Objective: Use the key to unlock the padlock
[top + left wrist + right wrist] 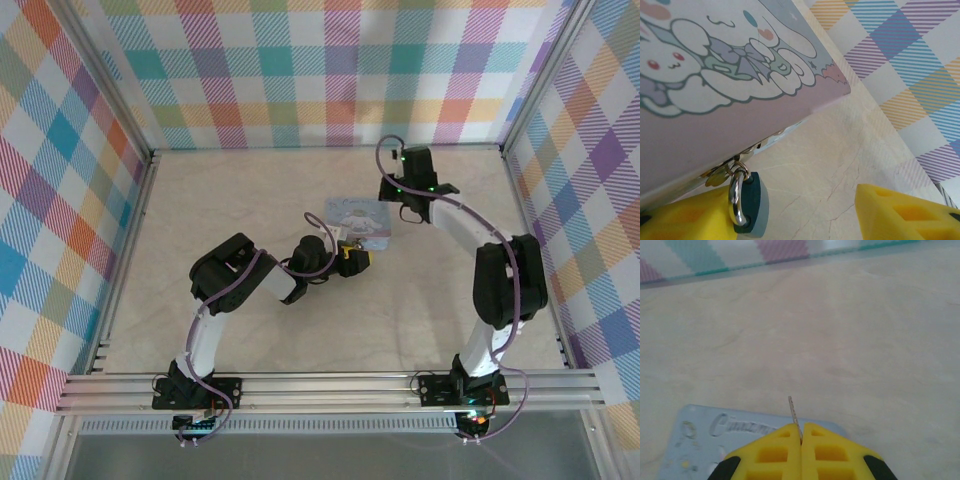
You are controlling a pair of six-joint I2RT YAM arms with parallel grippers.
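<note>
Honestly, the thin key, pinched in my right gripper and poking forward past its tips, could twist or slip if it meets the lock askew. My left gripper is spread; the padlock hangs off the cartoon box just beside one finger, well apart from the other

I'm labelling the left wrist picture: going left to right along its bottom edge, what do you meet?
One yellow finger of the left tool, the padlock, bare table, the tool's other yellow finger.
</note>
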